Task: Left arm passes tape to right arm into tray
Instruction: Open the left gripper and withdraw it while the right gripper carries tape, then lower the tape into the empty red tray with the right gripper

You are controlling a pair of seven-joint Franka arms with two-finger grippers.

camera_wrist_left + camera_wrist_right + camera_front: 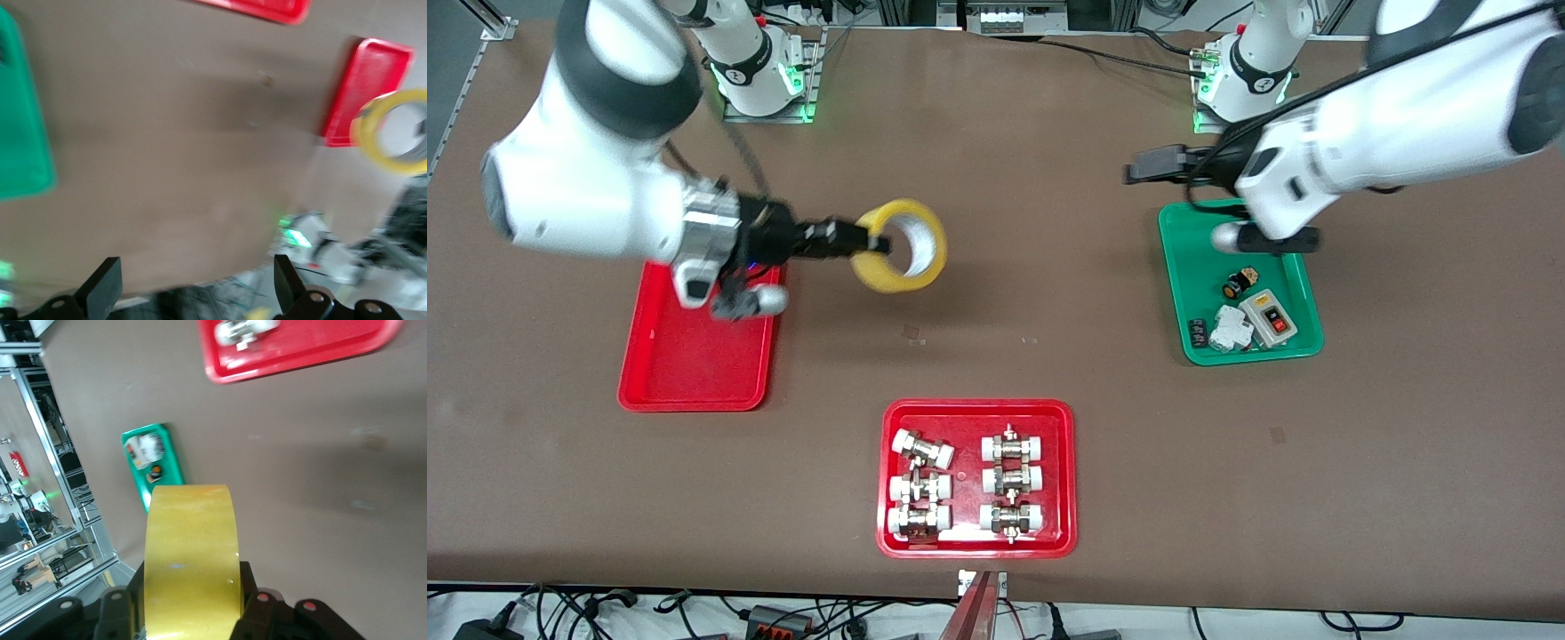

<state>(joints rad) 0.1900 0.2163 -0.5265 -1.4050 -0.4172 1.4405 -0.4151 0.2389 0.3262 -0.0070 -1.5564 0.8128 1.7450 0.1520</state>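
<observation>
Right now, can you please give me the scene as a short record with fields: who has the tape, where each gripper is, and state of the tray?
tape: held by right gripper, in the air over bare table beside the plain red tray
right gripper: shut on tape
left gripper: open, empty, above the table by the green tray
plain red tray: nothing in it
handover: done

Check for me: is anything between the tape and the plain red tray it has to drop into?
Nothing visible. The right gripper holds the tape over bare table beside the tray, whose visible floor holds nothing. The left gripper is moving away, open, above the table by the green tray.
</observation>
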